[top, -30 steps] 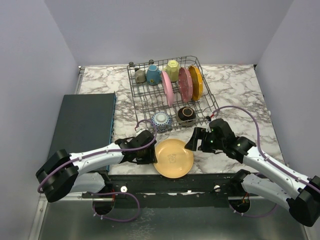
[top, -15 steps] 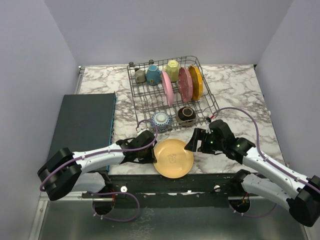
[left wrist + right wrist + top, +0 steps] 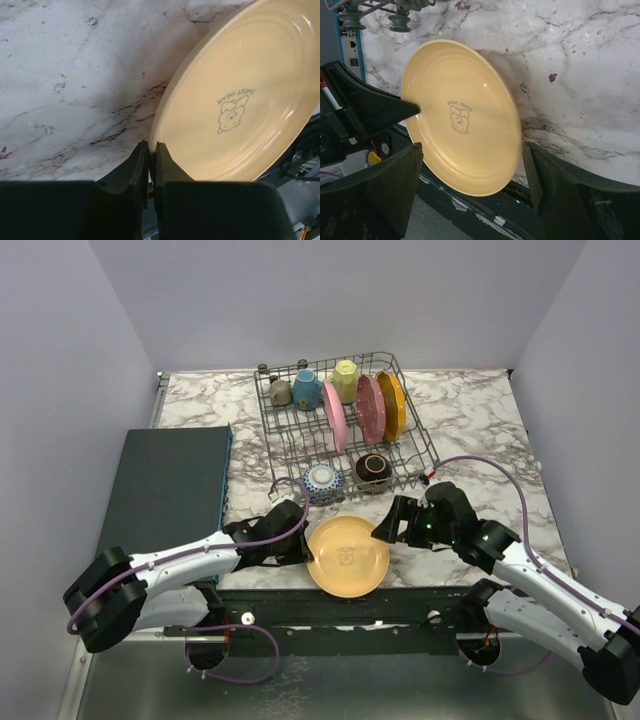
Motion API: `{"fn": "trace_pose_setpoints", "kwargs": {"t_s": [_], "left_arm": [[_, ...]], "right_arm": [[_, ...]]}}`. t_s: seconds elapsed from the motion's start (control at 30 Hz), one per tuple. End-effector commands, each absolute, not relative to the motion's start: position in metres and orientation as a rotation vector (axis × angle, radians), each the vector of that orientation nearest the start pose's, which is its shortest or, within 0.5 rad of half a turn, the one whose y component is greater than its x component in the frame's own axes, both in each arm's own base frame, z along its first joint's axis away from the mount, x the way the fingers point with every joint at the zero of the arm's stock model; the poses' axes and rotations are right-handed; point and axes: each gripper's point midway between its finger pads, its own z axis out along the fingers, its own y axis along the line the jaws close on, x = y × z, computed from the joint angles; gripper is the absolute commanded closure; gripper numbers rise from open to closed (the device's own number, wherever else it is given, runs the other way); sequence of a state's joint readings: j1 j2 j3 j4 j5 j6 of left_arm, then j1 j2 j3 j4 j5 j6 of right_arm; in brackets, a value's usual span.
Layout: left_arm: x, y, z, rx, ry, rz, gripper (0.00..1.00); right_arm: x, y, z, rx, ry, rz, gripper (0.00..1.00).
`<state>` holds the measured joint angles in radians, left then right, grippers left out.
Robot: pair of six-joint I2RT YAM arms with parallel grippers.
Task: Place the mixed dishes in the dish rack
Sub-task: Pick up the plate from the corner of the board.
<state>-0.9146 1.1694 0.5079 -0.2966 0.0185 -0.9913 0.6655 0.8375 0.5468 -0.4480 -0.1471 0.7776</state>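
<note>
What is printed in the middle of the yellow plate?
A small bear drawing lettered SWEET BEAR on the yellow plate; clearest from the left wrist.

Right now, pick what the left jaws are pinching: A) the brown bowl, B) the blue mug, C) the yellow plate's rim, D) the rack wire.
C: the left wrist view shows the left jaws shut on the yellow plate at its edge.
</note>
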Motion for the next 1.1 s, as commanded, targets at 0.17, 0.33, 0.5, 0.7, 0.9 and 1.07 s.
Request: {"fn": "trace_pose_setpoints", "kwargs": {"t_s": [0.17, 0.33, 0.5, 0.7, 0.9, 1.07], "left_arm": [[0.136, -0.252, 0.079, -0.072, 2.605, -0.907, 1.00], [0.136, -0.256, 0.094, -0.059, 2.573, -0.958, 1.00], [0.138, -0.257, 0.112, -0.047, 2.523, -0.995, 1.00], [0.139, -0.256, 0.129, -0.053, 2.483, -1.056, 1.00], [0.141, -0.253, 0.146, -0.058, 2.438, -1.128, 1.00], [0.142, -0.248, 0.157, -0.072, 2.411, -1.199, 1.00]], "right_arm": [[0.169, 0.188, 0.129, 0.106, 2.400, 0.838, 0.14], [0.165, 0.188, 0.136, 0.098, 2.395, 0.859, 0.14], [0.163, 0.188, 0.148, 0.089, 2.355, 0.893, 0.14], [0.159, 0.196, 0.168, 0.062, 2.288, 0.994, 0.14], [0.154, 0.204, 0.183, 0.026, 2.247, 1.085, 0.15], [0.148, 0.209, 0.195, 0.006, 2.202, 1.164, 0.17]]}}
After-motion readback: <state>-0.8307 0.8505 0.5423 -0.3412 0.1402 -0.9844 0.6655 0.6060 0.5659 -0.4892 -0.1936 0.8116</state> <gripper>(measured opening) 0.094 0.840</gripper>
